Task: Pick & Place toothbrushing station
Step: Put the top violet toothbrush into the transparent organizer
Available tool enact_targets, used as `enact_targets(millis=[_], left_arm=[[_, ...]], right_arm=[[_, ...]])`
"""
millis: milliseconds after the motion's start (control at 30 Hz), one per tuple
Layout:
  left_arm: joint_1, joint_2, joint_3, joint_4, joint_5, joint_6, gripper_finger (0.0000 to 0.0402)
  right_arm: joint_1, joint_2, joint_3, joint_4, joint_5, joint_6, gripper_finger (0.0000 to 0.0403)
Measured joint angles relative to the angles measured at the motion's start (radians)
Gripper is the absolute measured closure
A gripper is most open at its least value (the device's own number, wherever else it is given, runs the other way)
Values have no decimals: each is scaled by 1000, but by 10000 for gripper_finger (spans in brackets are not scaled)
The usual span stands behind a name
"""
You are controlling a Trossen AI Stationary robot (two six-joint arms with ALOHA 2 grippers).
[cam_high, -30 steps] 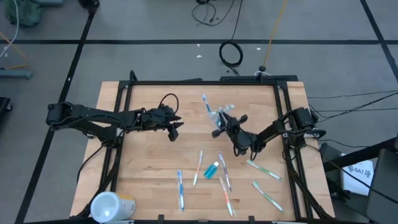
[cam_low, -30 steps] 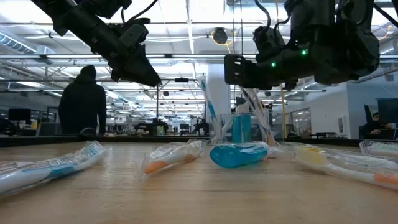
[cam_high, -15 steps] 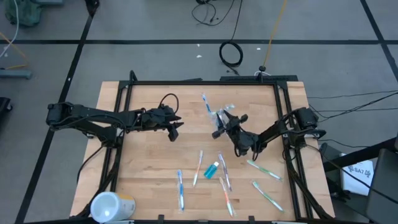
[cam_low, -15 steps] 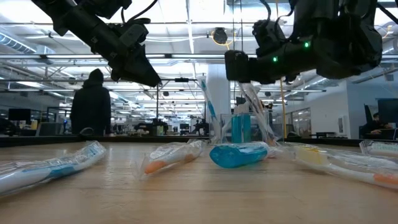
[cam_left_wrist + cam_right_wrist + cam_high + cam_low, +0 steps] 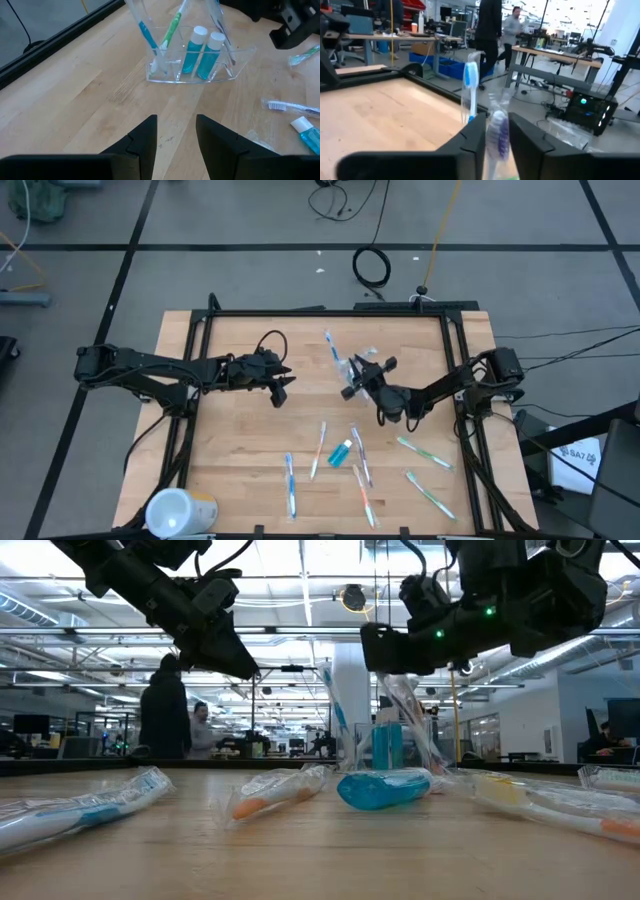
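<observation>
A small clear plastic holder (image 5: 195,70) stands on the table toward its far edge (image 5: 352,363). In it stand a blue toothbrush (image 5: 147,35), a green toothbrush (image 5: 170,30) and two blue toothpaste tubes (image 5: 202,47). My right gripper (image 5: 358,378) is just above the holder and shut on a wrapped purple-white toothbrush (image 5: 496,131). My left gripper (image 5: 283,387) hangs open and empty to the holder's left, above the table (image 5: 176,134). Several wrapped toothbrushes (image 5: 319,448) and one blue tube (image 5: 341,451) lie on the near half of the table. My right gripper pinches the purple-white toothbrush at its bristle end (image 5: 496,125) between its two fingers (image 5: 472,142). The clear wrapper is on it. The brush (image 5: 403,705) hangs slanting below the fingers, and its lower end reaches down into the clear holder (image 5: 227,50).
A large white and yellow cylinder (image 5: 178,511) stands at the near left corner. Loose toothbrushes lie at the near middle (image 5: 290,483) and near right (image 5: 428,492). A black frame (image 5: 200,340) rims the table. People stand in the room beyond (image 5: 165,705).
My right arm has drawn a little toward the table's far edge, its gripper staying shut on the purple-white toothbrush over the holder. A person in the room behind has walked to the right.
</observation>
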Motion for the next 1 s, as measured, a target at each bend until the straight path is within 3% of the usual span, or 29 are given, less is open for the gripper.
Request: enact_targets(millis=[200, 600, 767, 1000], left_arm=[[0, 0, 0, 0, 0, 0, 261], [0, 0, 0, 0, 0, 6, 261], [0, 0, 0, 0, 0, 2, 261], [0, 0, 0, 0, 0, 1, 261]], right_arm=[[2, -1, 0, -25, 3, 32, 396], [113, -68, 0, 65, 161, -74, 400], [183, -67, 0, 55, 170, -63, 401], [268, -67, 0, -20, 341, -44, 402]])
